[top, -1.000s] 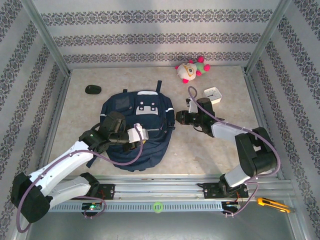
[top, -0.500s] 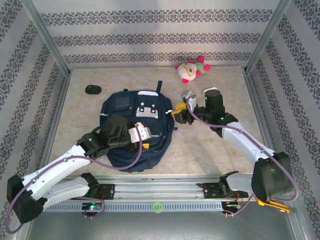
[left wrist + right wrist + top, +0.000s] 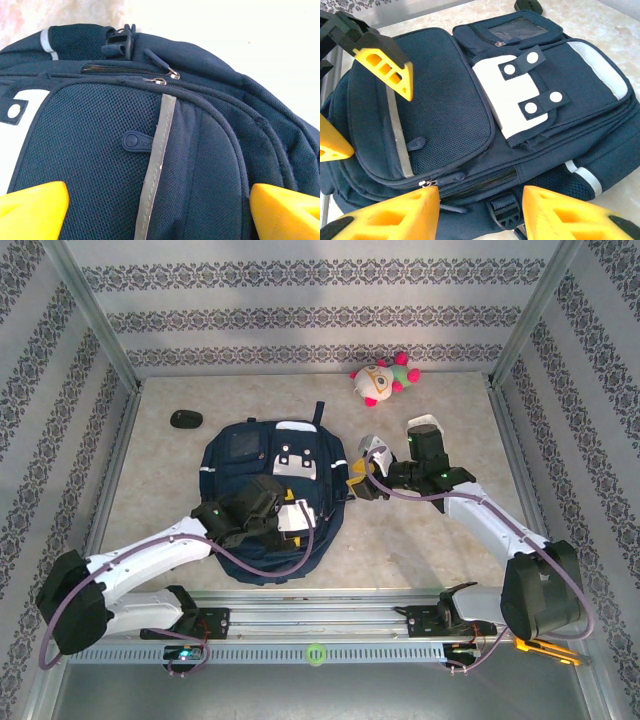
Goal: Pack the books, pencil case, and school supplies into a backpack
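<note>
The navy backpack (image 3: 245, 455) lies flat in the middle of the table, its white-patched pocket toward the far side. My left gripper (image 3: 298, 520) hovers over its near right part, and its yellow fingers (image 3: 30, 212) stand wide apart above the mesh pocket and grey stripe (image 3: 157, 150). My right gripper (image 3: 358, 478) is at the backpack's right edge, open, looking down on the side zipper (image 3: 480, 182) and a strap buckle (image 3: 502, 212). Nothing is held by either one. Seen from the right wrist, the left gripper (image 3: 370, 115) hangs over the backpack (image 3: 455, 110). The books, pencil case and school supplies are out of view.
A plush toy (image 3: 383, 380) lies at the far right and a black oval object (image 3: 185, 419) at the far left. A white tray (image 3: 424, 424) peeks out behind the right arm. A yellow knife (image 3: 545, 648) rests on the near rail.
The left gripper opened wide and slid right across the backpack. The right gripper opened too, and its arm lifted and swung up over the tray.
</note>
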Available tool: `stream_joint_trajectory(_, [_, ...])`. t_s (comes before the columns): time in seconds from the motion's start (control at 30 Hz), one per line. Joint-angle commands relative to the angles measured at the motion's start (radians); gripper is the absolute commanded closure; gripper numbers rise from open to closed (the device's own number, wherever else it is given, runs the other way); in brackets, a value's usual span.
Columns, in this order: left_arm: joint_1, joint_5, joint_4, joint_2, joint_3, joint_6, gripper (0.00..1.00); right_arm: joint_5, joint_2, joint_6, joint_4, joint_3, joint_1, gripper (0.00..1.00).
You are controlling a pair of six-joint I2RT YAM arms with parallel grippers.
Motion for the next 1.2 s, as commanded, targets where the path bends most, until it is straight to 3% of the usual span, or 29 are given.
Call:
stream_joint_trajectory(0.0, [-0.01,-0.05,0.044,0.035,0.021,0.091,0.06,-0.046,0.015,-0.049,-0.026,0.011,-0.013,0.52])
stream_joint_trajectory(0.17, [-0.007,-0.084,0.05,0.081,0.043,0.114,0.06,-0.051,0.024,-0.072,-0.052,0.026,-0.014,0.51])
stream_joint_trajectory(0.23, [0.001,-0.077,0.054,0.068,0.041,0.091,0.21,-0.04,0.027,-0.128,-0.086,0.028,-0.013,0.51])
stream_joint_trajectory(0.3, [0.025,-0.05,0.053,0.029,0.029,0.064,0.24,-0.002,0.028,-0.227,-0.131,0.023,-0.001,0.52])
stream_joint_trajectory(0.43, [0.084,-0.007,0.06,-0.073,-0.031,0.021,0.23,0.113,0.048,-0.456,-0.236,0.029,0.062,0.52])
stream_joint_trajectory(0.63, [0.157,0.039,0.07,-0.153,-0.079,-0.031,0.23,0.239,0.164,-0.662,-0.296,0.09,0.189,0.52])
stream_joint_trajectory(0.87, [0.172,0.073,0.088,-0.165,-0.091,-0.03,0.22,0.242,0.307,-0.741,-0.301,0.178,0.227,0.54])
stream_joint_trajectory(1.03, [0.173,0.219,0.053,-0.191,-0.095,0.052,0.14,0.239,0.35,-0.762,-0.306,0.19,0.229,0.55])
stream_joint_trajectory(1.17, [0.171,0.246,0.079,-0.162,-0.087,0.094,0.13,0.238,0.35,-0.76,-0.296,0.184,0.227,0.54])
